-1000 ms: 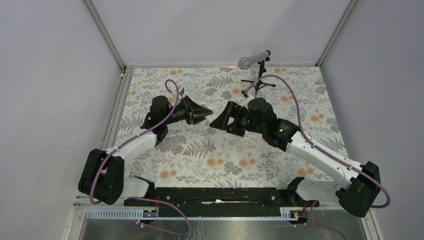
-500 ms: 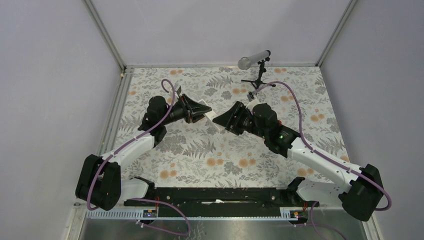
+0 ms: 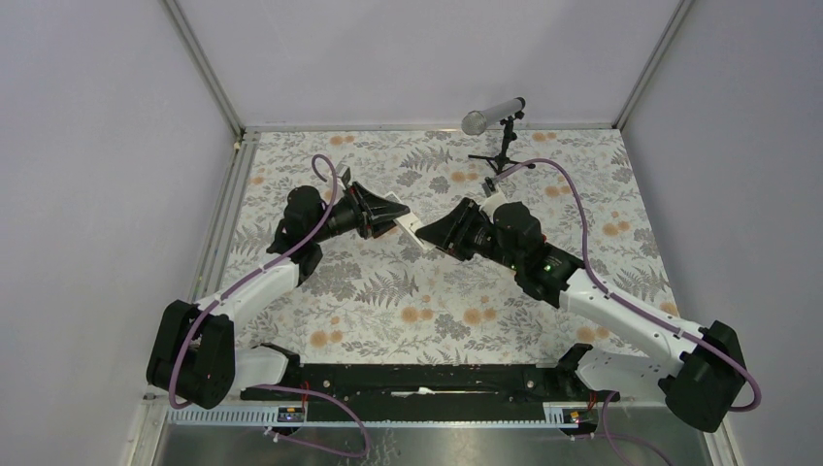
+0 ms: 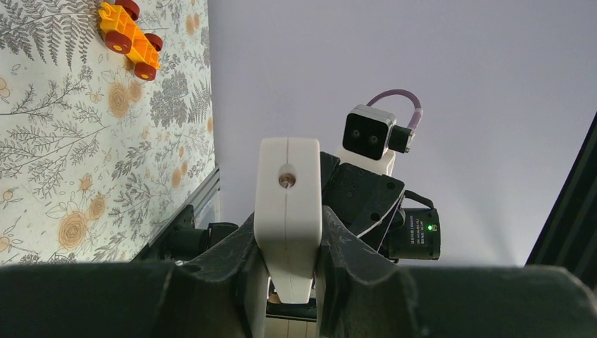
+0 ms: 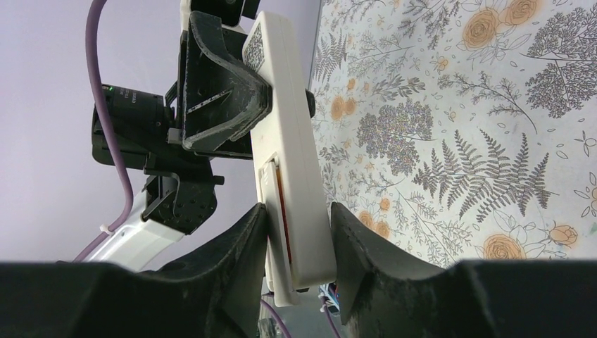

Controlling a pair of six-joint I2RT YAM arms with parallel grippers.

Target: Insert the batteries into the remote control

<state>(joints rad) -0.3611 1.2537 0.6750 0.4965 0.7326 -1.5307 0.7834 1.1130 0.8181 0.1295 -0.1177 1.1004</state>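
The white remote control (image 3: 404,222) hangs in the air between both arms above the middle of the table. My left gripper (image 4: 290,220) is shut on one end of the remote control (image 4: 288,190). At the other end, my right gripper (image 5: 297,208) has a finger against each side of the remote control (image 5: 288,134). A white cover (image 5: 266,184) lies on the remote's back under one right finger. A thin red edge shows in the slit beneath it. The batteries are otherwise hidden.
An orange toy car (image 4: 130,39) with red wheels lies on the flowered table cloth. A grey cylinder on a small black tripod (image 3: 500,136) stands at the table's far edge. Metal rails run along the left side.
My right gripper stayed at the free end of the remote and its jaws narrowed onto it. The left arm shifted slightly and kept its hold.
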